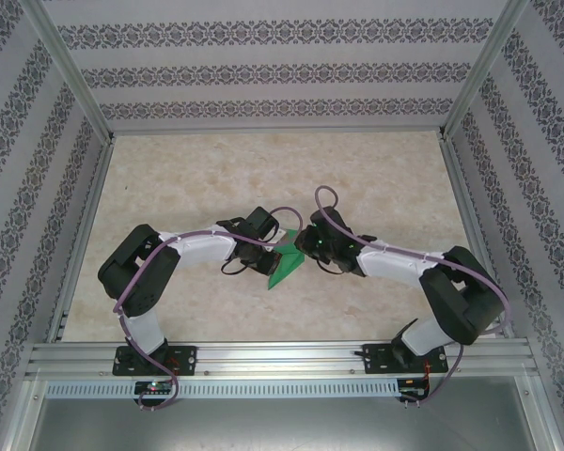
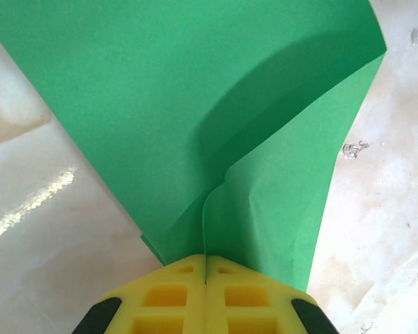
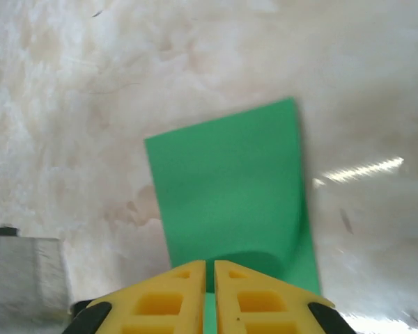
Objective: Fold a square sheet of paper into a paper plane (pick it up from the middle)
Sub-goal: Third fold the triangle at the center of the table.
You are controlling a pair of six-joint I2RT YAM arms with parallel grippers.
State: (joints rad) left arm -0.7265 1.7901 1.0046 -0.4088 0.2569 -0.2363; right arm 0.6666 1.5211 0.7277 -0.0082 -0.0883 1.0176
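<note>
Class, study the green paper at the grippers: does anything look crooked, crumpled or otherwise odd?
Yes. The green paper buckles just ahead of the left gripper, which is shut on it. A curved wrinkle runs up from the grip rather than a straight crease, and the folded layers do not lie flat together.

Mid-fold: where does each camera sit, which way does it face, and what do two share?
Top external: fixed above and behind the bases, looking down on the table; both arms, left claw, right claw.
Left wrist: on the left arm, looking along its yellow fingers, shut on the paper.
Right wrist: on the right arm, looking past its fingers down at the paper.
Shared: both wrist views see the green paper.
</note>
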